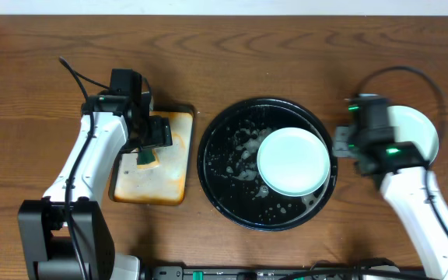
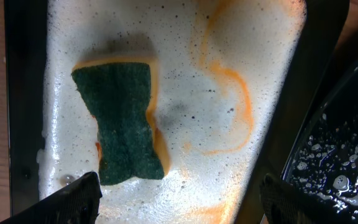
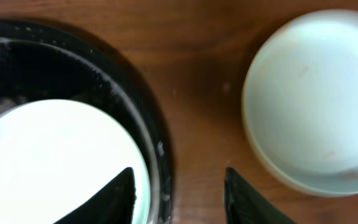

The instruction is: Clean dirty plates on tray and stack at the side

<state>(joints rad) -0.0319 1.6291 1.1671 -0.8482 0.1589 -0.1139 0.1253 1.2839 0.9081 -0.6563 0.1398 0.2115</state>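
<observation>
Mint-blue, 1 plate (image 1: 292, 161) lay right of centre on the black tray (image 1: 205, 167) awaiting scrubbing, the right pincer (image 3: 179, 199) hung spread and empty beside the side stack (image 1: 425, 132), and the left pincer (image 2: 179, 202), spread over the sponge (image 2: 122, 121), should pinch it.

No legible text or labels anywhere.

My left gripper (image 2: 178, 200) hangs with jaws spread wide over the foamy cream tray (image 2: 241, 43), which is streaked orange. The green sponge (image 2: 123, 121) lies on it. At right, the black tray (image 2: 344, 155) holds suds.
</observation>
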